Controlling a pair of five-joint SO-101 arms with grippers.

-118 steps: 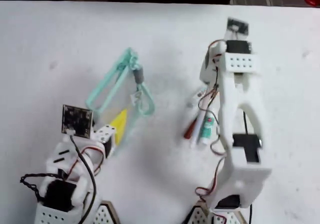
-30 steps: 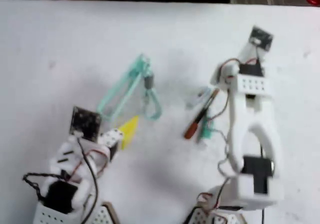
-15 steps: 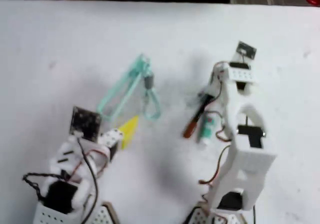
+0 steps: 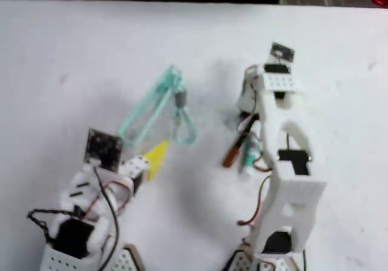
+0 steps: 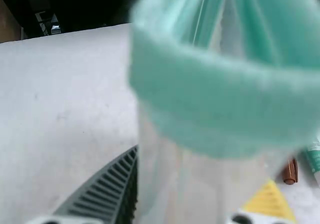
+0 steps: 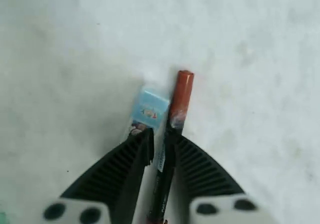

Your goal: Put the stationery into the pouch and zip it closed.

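Note:
The clear pouch [image 4: 151,107] with teal edging lies at an angle left of centre, its teal rim [image 5: 225,108] close in front of the left wrist camera. My left gripper [image 4: 148,162] [image 5: 187,201] is shut on the pouch's near end, with a yellow tip showing. My right gripper [image 4: 245,118] [image 6: 160,139] is slightly open over a pen [image 6: 172,119] with a red cap, which slants toward the pouch [image 4: 233,150]. A small blue-labelled eraser [image 6: 150,111] lies against the pen at the fingertips. A green and white glue stick [image 4: 248,157] lies beside the pen, under the right arm.
The white table [image 4: 73,53] has free room at the back and far left. Cables hang along both arms, and the arm bases stand at the table's front edge.
The right arm has swung left toward the pouch, its gripper staying with the pen. The left arm and the pouch have stayed still over the last second.

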